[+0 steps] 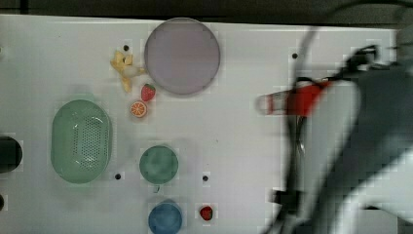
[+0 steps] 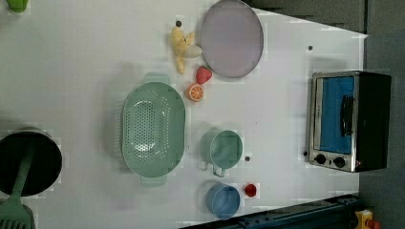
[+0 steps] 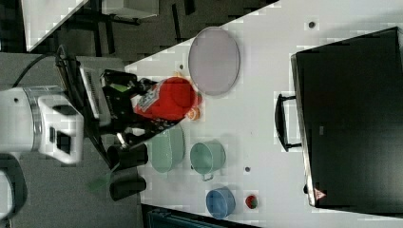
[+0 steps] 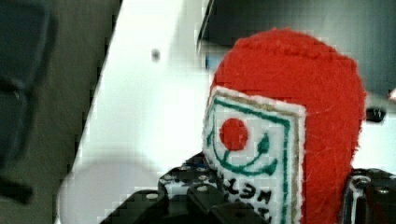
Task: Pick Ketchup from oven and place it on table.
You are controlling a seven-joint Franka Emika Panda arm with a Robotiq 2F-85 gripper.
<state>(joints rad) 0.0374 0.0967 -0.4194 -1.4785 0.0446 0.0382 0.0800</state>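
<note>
Wrist view: Ketchup (image 4: pixel 285 130) label, between pincer (image 4: pixel 266 205) fingers.

- You see a round grey plate (image 2: pixel 231 38) near one table edge.
- A green colander (image 2: pixel 153 130) sits mid-table, a green mug (image 2: pixel 225 149) beside it.
- A blue cup (image 2: pixel 223 201) and a strawberry (image 2: pixel 250 190) sit by the opposite edge.

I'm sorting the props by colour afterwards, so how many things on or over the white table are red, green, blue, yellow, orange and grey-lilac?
Red: 3, the Ketchup in the gripper, strawberry, strawberry
Green: 4, colander, mug, spatula, item at the far corner
Blue: 1, cup
Yellow: 1, peeled banana
Orange: 1, orange slice
Grey-lilac: 1, plate
Total: 11
</note>
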